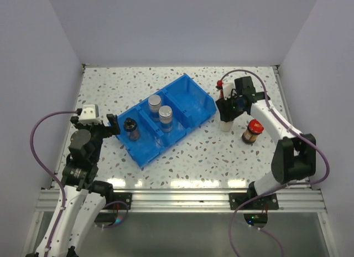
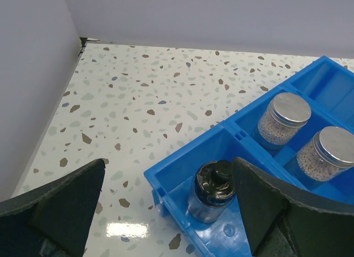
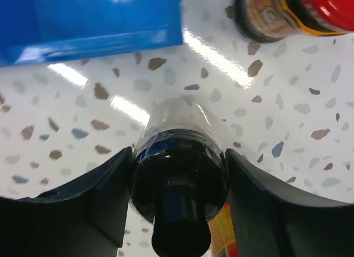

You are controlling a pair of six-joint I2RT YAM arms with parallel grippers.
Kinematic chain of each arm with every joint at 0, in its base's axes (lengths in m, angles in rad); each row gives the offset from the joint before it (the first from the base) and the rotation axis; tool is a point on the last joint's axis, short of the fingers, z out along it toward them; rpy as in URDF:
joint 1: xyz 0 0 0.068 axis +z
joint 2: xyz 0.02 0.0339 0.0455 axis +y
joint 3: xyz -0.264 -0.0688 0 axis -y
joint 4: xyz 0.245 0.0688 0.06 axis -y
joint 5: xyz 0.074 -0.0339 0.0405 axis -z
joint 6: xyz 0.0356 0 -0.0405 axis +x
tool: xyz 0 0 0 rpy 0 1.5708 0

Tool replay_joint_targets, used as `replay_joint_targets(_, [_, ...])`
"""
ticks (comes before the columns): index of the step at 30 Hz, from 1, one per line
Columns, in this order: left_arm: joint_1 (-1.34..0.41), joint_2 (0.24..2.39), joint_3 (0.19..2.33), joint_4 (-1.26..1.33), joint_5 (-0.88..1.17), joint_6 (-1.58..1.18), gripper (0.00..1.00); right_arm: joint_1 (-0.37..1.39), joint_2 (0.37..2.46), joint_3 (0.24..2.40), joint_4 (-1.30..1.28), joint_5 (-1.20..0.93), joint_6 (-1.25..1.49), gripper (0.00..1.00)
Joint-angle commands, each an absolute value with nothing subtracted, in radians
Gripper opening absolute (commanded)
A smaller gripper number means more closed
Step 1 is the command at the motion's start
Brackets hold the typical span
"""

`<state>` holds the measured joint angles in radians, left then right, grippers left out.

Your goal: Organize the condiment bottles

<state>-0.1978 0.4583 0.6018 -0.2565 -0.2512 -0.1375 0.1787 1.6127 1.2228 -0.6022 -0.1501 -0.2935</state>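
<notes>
Black-capped clear plastic shaker bottle stands on the speckled table just right of the blue three-compartment plastic bin, maybe barely lifted, hard to tell. Right gripper is clamped around its cap end. It looks light, rigid and kinda slick, so I'd grab the body rather than the cap. Left gripper hangs spread wide, holding nothing.
</notes>
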Motion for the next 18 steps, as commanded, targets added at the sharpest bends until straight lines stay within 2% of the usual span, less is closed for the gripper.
replay_joint_targets(1, [-0.201, 0.445, 0.598, -0.227, -0.264, -0.127, 1.00, 0.259, 1.415, 1.281, -0.713, -0.242, -0.399, 0.00])
replay_joint_targets(5, [-0.201, 0.433, 0.597, -0.227, -0.271, -0.129, 1.00, 0.459, 1.339, 1.353, -0.822, -0.297, -0.434, 0.00])
replay_joint_targets(8, [-0.201, 0.416, 0.595, -0.227, -0.282, -0.132, 1.00, 0.558, 1.335, 1.425, -0.883, -0.427, -0.454, 0.00])
replay_joint_targets(11, [-0.201, 0.393, 0.591, -0.224, -0.302, -0.133, 1.00, 0.624, 1.387, 1.515, -0.933, -0.547, -0.511, 0.00])
replay_joint_targets(18, [-0.201, 0.345, 0.586, -0.230, -0.397, -0.149, 1.00, 0.863, 1.594, 1.726, -0.907, -0.557, -0.526, 0.00])
